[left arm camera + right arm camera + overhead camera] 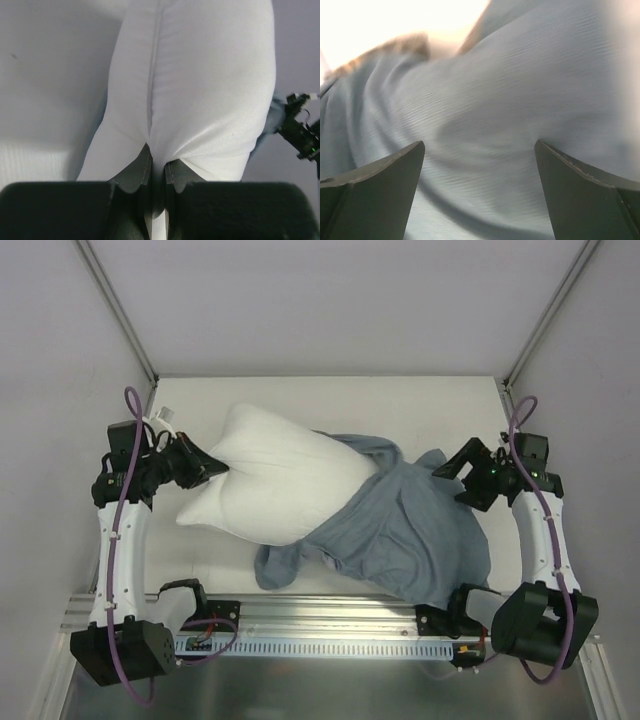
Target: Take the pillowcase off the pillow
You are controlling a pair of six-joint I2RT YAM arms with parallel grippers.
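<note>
The white pillow lies across the middle left of the table, its right end still inside the grey-blue pillowcase, which spreads limp to the right and front. My left gripper is shut on the pillow's left edge; in the left wrist view the jaws pinch a fold of white pillow fabric. My right gripper is open at the pillowcase's right edge; in the right wrist view its fingers stand wide apart with the pillowcase cloth between and beyond them.
The table is white, closed in by grey walls at the back and sides. A metal rail with the arm bases runs along the near edge. A small white part is fixed on the left arm's gripper.
</note>
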